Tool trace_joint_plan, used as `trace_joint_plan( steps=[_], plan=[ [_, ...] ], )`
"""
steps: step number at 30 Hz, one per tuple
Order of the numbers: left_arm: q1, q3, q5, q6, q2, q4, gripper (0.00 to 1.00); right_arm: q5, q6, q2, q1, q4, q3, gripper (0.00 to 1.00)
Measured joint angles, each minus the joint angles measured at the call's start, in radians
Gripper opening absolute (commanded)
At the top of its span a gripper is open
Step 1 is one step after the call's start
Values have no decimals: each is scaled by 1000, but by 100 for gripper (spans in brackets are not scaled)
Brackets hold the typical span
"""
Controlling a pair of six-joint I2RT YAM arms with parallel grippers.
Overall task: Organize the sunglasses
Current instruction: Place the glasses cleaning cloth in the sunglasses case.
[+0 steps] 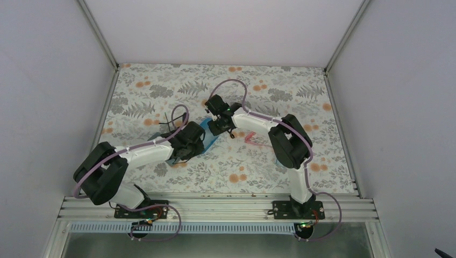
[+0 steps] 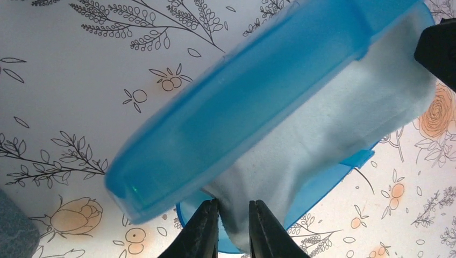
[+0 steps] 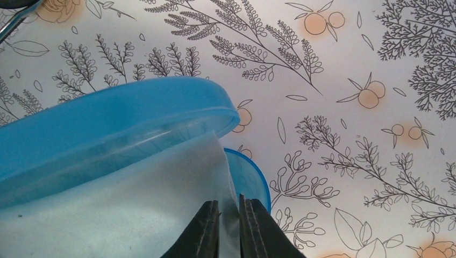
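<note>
Two pairs of sunglasses are on the tabletop: one pink-red pair and one thin black pair. There is one blue case and one light blue cloth. The robot arms are two: the left arm and the right arm.

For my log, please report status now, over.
Left gripper, right gripper: jaws nearly closed, cloth between, grip unclear. Pink sunglasses on table, outside blue case. Cloth fills case.
</note>
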Motion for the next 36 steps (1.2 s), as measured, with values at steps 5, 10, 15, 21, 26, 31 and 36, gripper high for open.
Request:
trace_joint_plan(
  steps=[5, 10, 15, 21, 26, 31, 36],
  plan=[
    [0, 0, 10, 0, -28, -5, 24, 0, 16, -12, -6, 0, -2, 27],
    [0, 0, 10, 0, -79, -16, 25, 0, 60, -105, -34, 11, -48, 30],
    [0, 0, 9, 15, -95, -19, 21, -3, 98, -218, -66, 47, -118, 28],
    [0, 39, -21, 100, -38, -10, 15, -56, 129, -259, -72, 99, -194, 22],
    [0, 56, -61, 150, 29, -1, 15, -98, 156, -259, -71, 121, -235, 20],
    [0, 67, -69, 168, 86, 2, 15, -96, 188, -262, -72, 141, -266, 20],
    [0, 68, -68, 174, 106, 14, 15, -76, 223, -303, -90, 151, -311, 20]
  ],
)
